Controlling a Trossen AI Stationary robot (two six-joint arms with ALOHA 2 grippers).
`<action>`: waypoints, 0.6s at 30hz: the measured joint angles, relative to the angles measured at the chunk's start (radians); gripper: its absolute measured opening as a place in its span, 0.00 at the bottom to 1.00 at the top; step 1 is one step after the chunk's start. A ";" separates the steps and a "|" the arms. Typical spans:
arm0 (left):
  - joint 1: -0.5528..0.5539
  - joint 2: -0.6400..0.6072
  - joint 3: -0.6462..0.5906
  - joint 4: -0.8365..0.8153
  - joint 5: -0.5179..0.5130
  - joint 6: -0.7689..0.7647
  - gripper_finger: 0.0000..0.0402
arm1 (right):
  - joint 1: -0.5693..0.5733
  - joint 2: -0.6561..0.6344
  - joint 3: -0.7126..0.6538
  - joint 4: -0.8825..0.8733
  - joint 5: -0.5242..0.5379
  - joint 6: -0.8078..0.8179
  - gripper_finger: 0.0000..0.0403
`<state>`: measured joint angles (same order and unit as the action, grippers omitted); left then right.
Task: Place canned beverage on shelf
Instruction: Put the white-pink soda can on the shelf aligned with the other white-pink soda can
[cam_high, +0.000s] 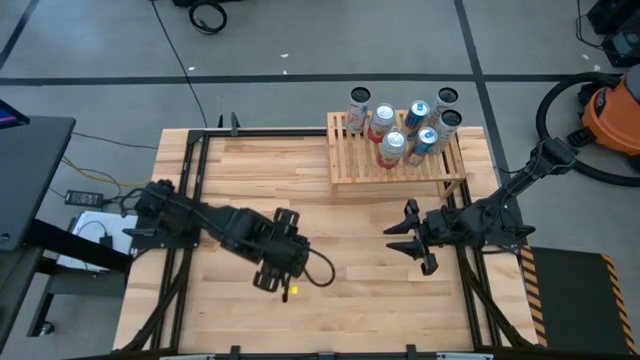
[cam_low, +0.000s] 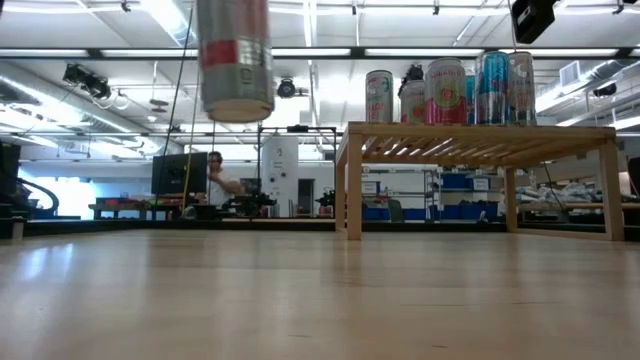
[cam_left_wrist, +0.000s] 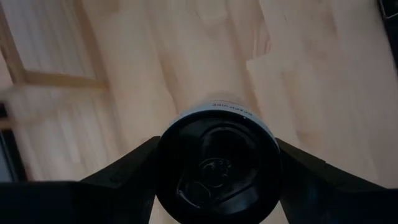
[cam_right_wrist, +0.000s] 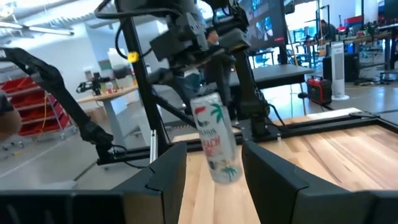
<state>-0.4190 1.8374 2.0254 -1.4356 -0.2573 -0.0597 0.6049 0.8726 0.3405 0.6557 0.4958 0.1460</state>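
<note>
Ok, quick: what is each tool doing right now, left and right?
Left tool: shut on a white cylindrical metal beverage can with palm-tree print, lifted off the table.
Right tool: open, holding nothing, waiting near the light-wood slatted shelf.

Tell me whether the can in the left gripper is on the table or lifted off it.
Lifted. In the low view the can hangs well above the tabletop with clear air under it; the left gripper is clamped around it.
</note>
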 joint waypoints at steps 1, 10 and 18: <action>0.010 0.000 0.000 0.009 0.001 0.026 0.66 | 0.000 0.000 0.000 0.008 -0.001 -0.001 0.41; 0.078 0.000 0.000 0.105 0.071 0.267 0.66 | 0.000 0.000 0.000 0.010 -0.005 -0.016 0.41; 0.094 0.000 -0.001 0.136 0.072 0.416 0.66 | 0.000 0.000 0.000 0.009 -0.011 -0.047 0.41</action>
<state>-0.3250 1.8377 2.0247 -1.2998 -0.1856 0.3561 0.6048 0.8726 0.3405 0.6647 0.4847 0.0995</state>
